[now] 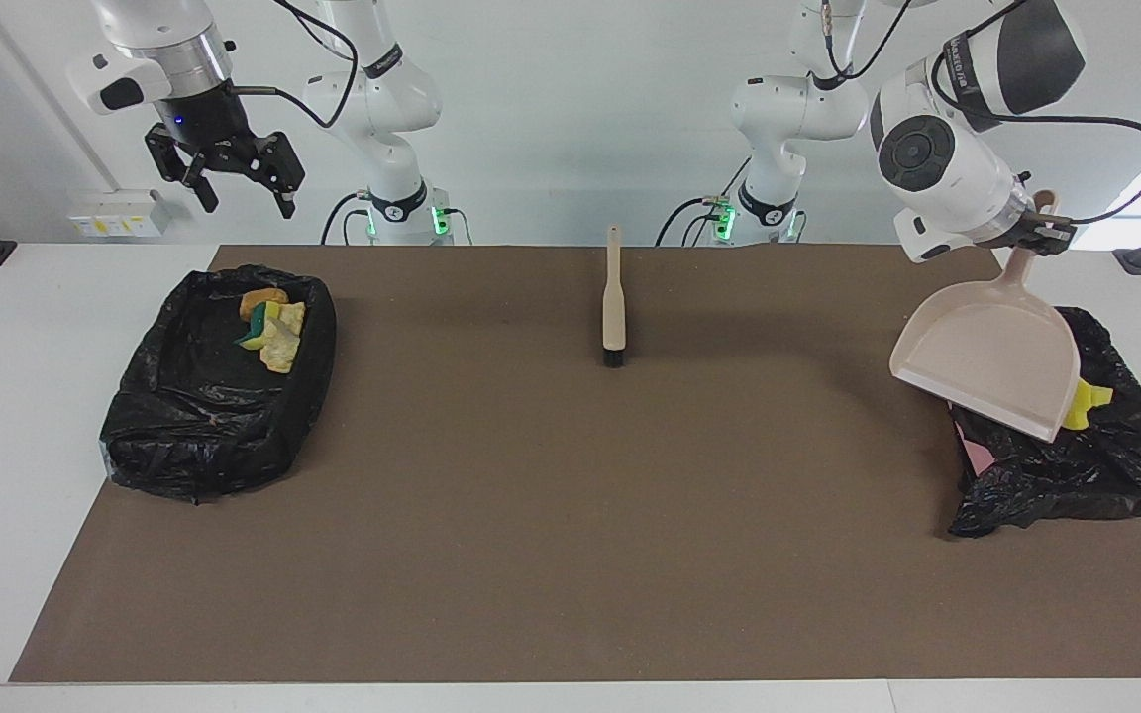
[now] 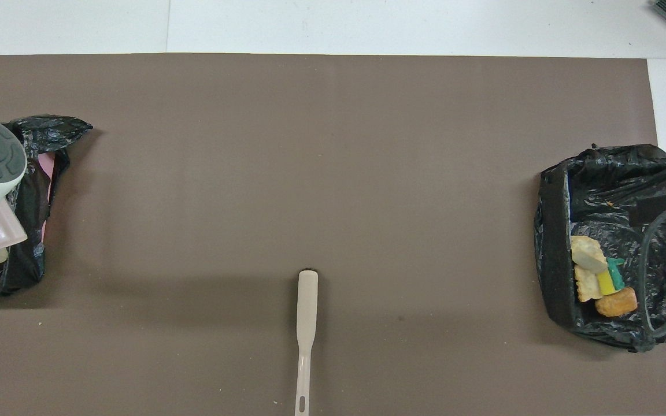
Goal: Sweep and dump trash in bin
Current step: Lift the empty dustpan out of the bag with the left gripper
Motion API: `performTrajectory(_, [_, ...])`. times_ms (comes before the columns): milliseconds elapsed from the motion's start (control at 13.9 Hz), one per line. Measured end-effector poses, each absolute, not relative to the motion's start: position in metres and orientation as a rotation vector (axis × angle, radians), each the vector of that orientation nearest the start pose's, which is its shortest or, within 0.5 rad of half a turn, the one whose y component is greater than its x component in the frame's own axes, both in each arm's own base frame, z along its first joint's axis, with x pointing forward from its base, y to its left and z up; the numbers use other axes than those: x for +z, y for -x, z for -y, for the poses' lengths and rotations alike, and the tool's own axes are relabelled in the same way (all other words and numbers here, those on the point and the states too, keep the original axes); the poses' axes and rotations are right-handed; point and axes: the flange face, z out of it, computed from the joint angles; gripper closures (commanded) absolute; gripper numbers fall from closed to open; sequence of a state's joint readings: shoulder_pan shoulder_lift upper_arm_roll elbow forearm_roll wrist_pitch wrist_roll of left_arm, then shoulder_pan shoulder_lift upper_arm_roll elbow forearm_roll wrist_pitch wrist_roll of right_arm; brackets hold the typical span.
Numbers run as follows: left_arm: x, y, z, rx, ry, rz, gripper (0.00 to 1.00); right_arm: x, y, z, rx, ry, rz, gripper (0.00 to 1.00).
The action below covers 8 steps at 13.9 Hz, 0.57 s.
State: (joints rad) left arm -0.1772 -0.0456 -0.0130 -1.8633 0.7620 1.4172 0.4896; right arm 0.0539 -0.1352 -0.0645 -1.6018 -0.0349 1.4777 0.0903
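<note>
At the left of the facing view, a cluster of trash (image 1: 271, 322), yellow sponge scraps with a golden-brown pastry piece, lies in the upper corner of a black-bag-lined bin (image 1: 219, 381); in the overhead view the same heap (image 2: 599, 277) sits at the right of the frame. One more yellow sponge scrap (image 1: 1086, 401) peeks out at the right of the facing view, in a second black-bagged bin (image 1: 1076, 456), mostly hidden by the beige plastic dustpan (image 1: 991, 361) tilted above it.

These scraps look light, soft and springy, likely to roll or bounce, so they are better pushed with the bristles than pinched.

Clamped on the dustpan's handle, the left gripper (image 1: 1041, 226) hangs over that second bin. Over the first bin, at upper left, the right gripper (image 1: 229, 173) waits with its fingers spread and empty. At top centre the beige long-handled brush (image 1: 613, 297) lies on the brown mat (image 1: 570, 515), bristles pointing away from the robots, its slim handle the natural grasp point.
</note>
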Motion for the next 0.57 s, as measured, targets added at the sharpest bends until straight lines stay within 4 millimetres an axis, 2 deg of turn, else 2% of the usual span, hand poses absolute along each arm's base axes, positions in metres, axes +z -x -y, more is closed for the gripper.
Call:
performTrajectory(359, [0.521, -0.502, 0.055, 0.535, 2.558, -0.632, 1.00, 0.671, -0.502, 0.011, -0.013, 3.162, -0.163, 0.00])
performTrajectory(574, [0.520, -0.501, 0.082, 0.471, 2.772, -0.479, 1.00, 0.671, -0.502, 0.011, -0.013, 3.162, -0.161, 0.00])
